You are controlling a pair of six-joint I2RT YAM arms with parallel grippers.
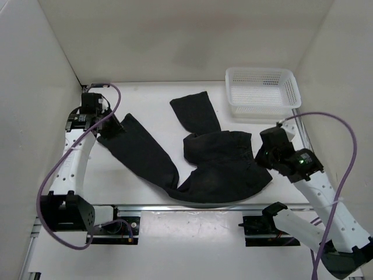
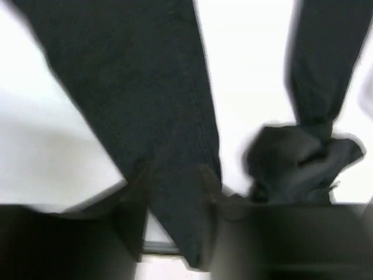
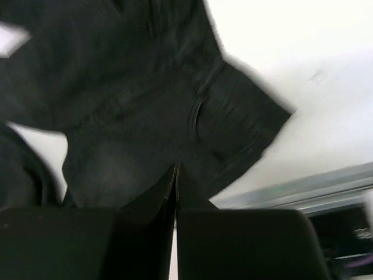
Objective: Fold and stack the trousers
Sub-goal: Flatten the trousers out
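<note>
Tabletop (image 1: 145, 99): white, walled on three sides, and carrying every item noted below.

Trousers (image 1: 221, 169): black, lying unfolded across the middle of the tabletop. The waist and seat are bunched at the near right. One leg runs out to the far left. The other leg points toward the back and ends near the basket without touching it. No fold is present.

Basket (image 1: 265, 108): white mesh, in the far right corner, apart from the cloth.

Right tool (image 1: 263, 154): at the waist edge. Its wrist view shows the fingers pressed together, closed on nothing, well above the waistband cloth.

Left tool (image 1: 108, 131): at the end of the left-hand leg. The leg cloth shows between its fingers (image 2: 135, 198), but they are partly open and well above it, not clamped on it.

Assessment: the work is at the laying-out step, ahead of the first fold. The next move calls for a sure hold at both ends, then drawing the waist and leg apart until the bunching flattens. After that the legs need to be brought one over the other. Uneven pull risks dragging the whole garment instead.
</note>
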